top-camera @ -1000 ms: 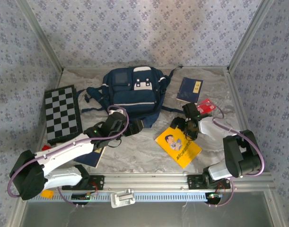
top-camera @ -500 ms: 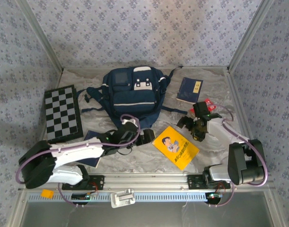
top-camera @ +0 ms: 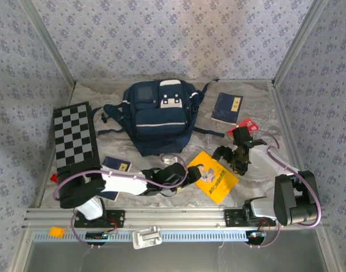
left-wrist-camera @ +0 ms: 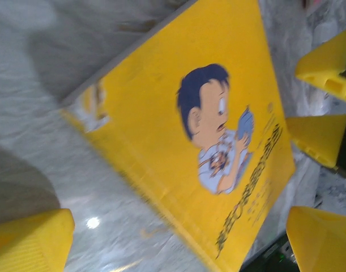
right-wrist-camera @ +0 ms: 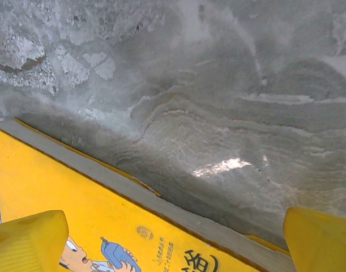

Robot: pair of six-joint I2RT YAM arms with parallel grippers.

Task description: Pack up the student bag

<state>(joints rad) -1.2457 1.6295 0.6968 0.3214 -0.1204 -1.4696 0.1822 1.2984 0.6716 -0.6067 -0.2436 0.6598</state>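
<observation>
Student bag (top-camera: 158, 116) is left untouched at the back middle of the table (top-camera: 161, 195), well apart from both grippers. The left gripper (top-camera: 186, 174) is held low with its yellow fingers (left-wrist-camera: 31, 238) spread wide and nothing gripped. Between them a yellow book (top-camera: 215, 177) with a cartoon boy on its cover is seen lying flat. The right gripper (top-camera: 236, 164) is likewise spread wide and empty, poised at the book's opposite edge. A red item (top-camera: 246, 124) is seen just behind it, and a navy booklet (top-camera: 228, 107) farther back, beside the bag. A second navy booklet (top-camera: 113, 164) is partly covered by the left arm, and a chessboard (top-camera: 75, 136) is laid along the table's left side.
</observation>
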